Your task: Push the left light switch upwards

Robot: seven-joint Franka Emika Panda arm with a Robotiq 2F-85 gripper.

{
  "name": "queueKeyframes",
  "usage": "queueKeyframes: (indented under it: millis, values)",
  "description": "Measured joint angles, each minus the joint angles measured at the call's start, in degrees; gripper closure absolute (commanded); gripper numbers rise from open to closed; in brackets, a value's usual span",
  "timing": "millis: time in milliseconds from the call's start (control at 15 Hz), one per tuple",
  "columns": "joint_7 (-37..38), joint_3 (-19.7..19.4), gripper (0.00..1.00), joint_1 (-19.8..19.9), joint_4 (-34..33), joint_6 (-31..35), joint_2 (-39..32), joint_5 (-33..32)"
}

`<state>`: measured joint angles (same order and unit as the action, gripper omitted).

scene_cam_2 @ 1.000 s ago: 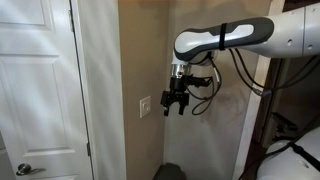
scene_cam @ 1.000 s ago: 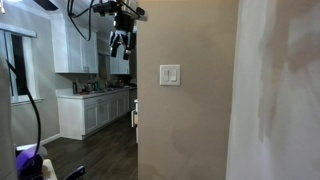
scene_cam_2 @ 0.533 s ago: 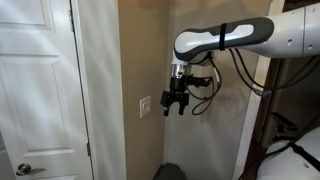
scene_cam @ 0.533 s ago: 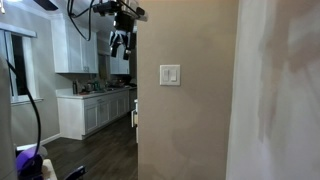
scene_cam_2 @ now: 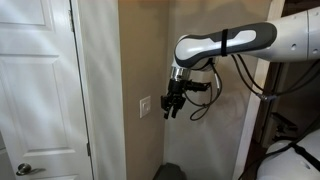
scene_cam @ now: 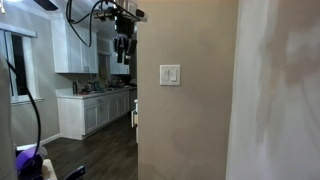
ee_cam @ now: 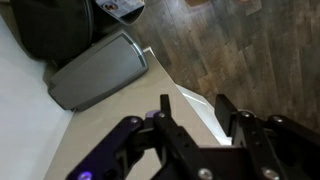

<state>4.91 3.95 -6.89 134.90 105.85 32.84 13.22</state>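
Approach step: my jaws hover spread near the left light switch (scene_cam: pixel 166 75); next, nudge it upwards

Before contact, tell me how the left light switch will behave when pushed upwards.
The left light switch looks rigid, set in a wall plate, so it probably pivots briefly, then stops. Its narrow face may let the fingers slip off.
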Motion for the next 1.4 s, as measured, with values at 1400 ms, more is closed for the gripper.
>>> queueKeyframes:
  millis: [1400]
  values:
    - [-2.12,-1.74,1.0,1.73,3.78,53.76,-20.26,-2.59]
